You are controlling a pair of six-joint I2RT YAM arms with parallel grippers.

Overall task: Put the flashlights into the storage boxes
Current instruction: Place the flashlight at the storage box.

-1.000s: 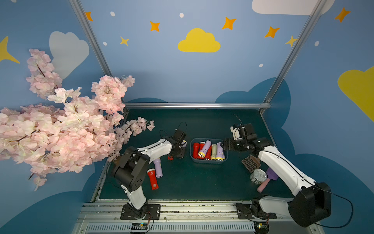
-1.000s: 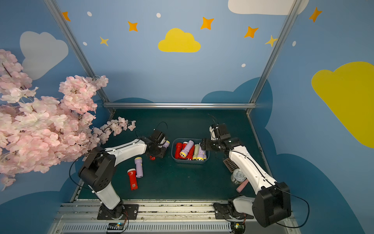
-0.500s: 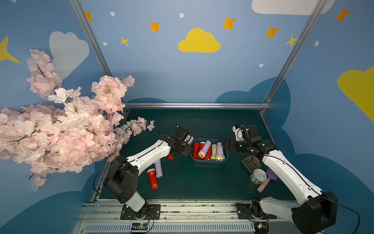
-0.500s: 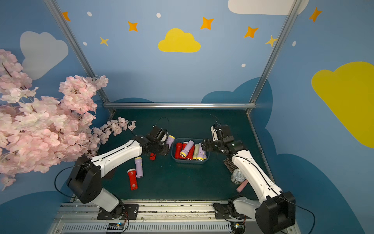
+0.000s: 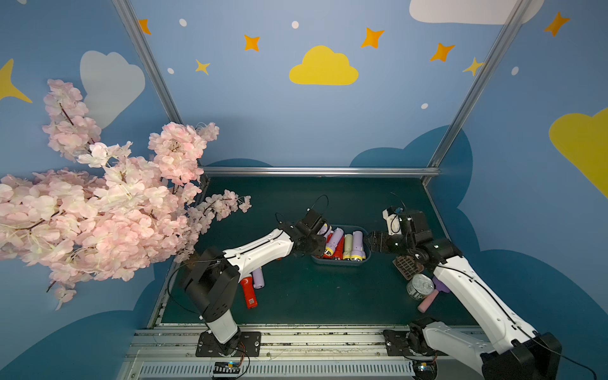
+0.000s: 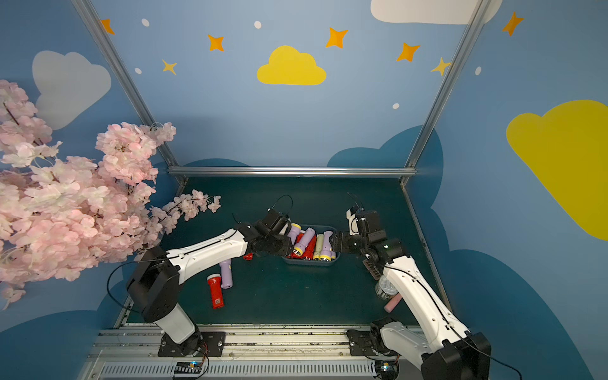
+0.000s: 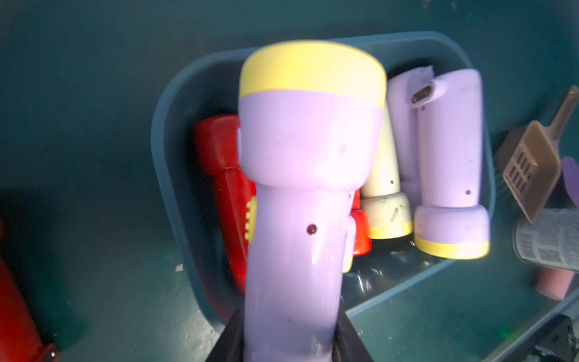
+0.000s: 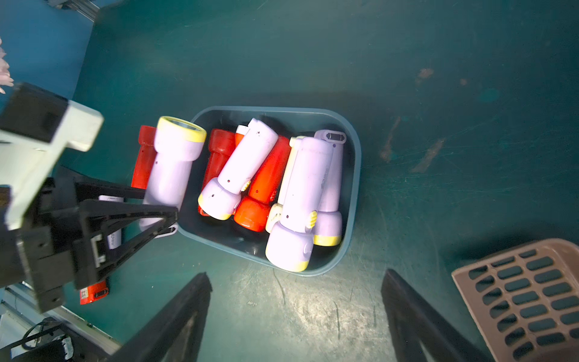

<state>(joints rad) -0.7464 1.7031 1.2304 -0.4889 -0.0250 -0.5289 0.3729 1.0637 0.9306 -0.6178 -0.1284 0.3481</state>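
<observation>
green mat (image 5: pixel 296 296); left arm (image 5: pixel 260 251) outstretched, end effector (image 7: pixel 288 319) gripping flashlight (image 7: pixel 307 150)

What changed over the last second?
The left hand, still shut on a lilac flashlight, carried it toward the bin and now holds it at the bin's left end. Nothing grabbed or released. Unchanged: right hand open by the other end, flashlights in the bin, red flashlight and loose lilac flashlight outside it.

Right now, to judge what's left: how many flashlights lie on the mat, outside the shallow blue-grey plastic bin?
3: a red plastic flashlight and a lilac plastic one side by side at near left; another red one just outside the bin's end. Others may be hidden.
</observation>
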